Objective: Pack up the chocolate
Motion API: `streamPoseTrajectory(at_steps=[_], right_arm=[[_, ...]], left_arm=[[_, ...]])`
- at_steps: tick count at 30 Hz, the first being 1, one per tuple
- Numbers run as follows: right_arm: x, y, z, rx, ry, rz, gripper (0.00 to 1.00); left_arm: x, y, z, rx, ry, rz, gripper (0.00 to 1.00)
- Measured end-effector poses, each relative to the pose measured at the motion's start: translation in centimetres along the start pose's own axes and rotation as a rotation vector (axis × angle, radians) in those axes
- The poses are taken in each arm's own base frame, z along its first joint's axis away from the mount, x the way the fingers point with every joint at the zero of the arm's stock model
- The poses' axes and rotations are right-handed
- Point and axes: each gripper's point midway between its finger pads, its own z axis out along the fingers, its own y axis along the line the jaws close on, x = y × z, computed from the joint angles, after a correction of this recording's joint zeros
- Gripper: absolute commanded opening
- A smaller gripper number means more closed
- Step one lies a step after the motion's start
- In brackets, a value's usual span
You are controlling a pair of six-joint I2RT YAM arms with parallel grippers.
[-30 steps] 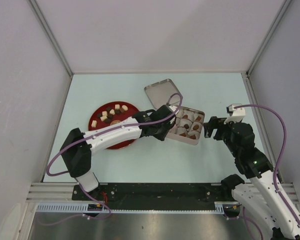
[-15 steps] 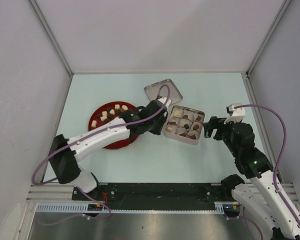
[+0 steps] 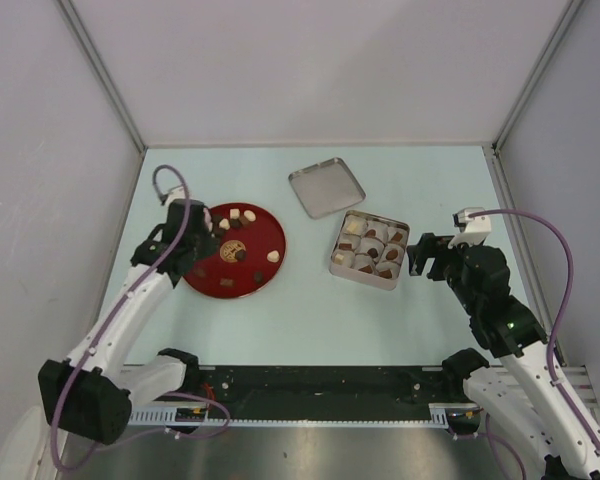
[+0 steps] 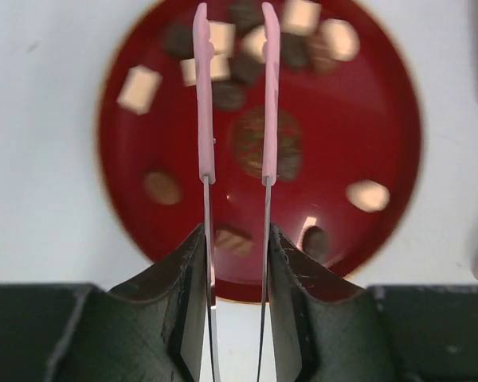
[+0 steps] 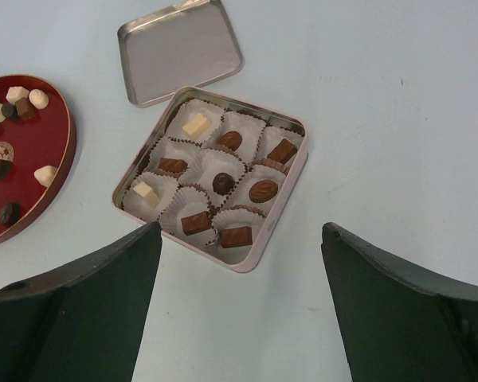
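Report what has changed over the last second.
The left gripper swung left, from over the tin back to the red plate. It now hangs open and empty above the chocolate pieces there. The tin, its lid and the open right gripper stayed put.

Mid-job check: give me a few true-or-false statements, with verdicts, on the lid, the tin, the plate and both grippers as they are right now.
1. The flat square metal lid lies beside the square metal tin, not on it. True.
2. The right gripper is shut on the tin. False: it is open and grips nothing.
3. All nine crinkled white paper cups hold chocolate pieces. True.
4. The round red plate is empty. False: dark and cream pieces lie on it.
5. The left gripper hangs over the tin. False: it is over the plate.
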Motion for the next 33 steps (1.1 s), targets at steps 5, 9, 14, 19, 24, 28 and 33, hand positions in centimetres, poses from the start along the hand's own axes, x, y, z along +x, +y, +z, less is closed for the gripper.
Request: streamPoseTrajectory(at_steps=[5,9,14,19,24,28,33], right_arm=[[-0.1,0.0,-0.1,-0.002,-0.007,0.002,0.86],[-0.2,0.0,-0.2,-0.003,-0.01,0.002,0.86],[-0.3,0.1,-0.3,-0.005,-0.014,0.003,0.86],[-0.4,0.1,-0.4,-0.007,-0.022,0.004,0.86],[-0.5,0.0,-0.5,-0.006,-0.024,0.004,0.86],[-0.6,-0.1,-0.6,-0.003,-0.032,0.003,0.86],[-0.6,-0.1,-0.6,-0.001,-0.033,0.003,0.86]], left_arm=[[0.8,8.6,1.1,-0.198,-0.006,-0.191,0.37],[2.5,13.7,2.1,-0.326,0.024,-0.301,0.37],[4.3,16.5,3.9,-0.394,0.092,-0.32,0.38],[5.8,16.8,5.8,-0.392,0.17,-0.289,0.4],[7.4,16.8,6.6,-0.392,0.238,-0.279,0.57],[8.2,16.9,6.4,-0.398,0.256,-0.282,0.61],[8.3,16.8,5.6,-0.402,0.242,-0.296,0.68]])
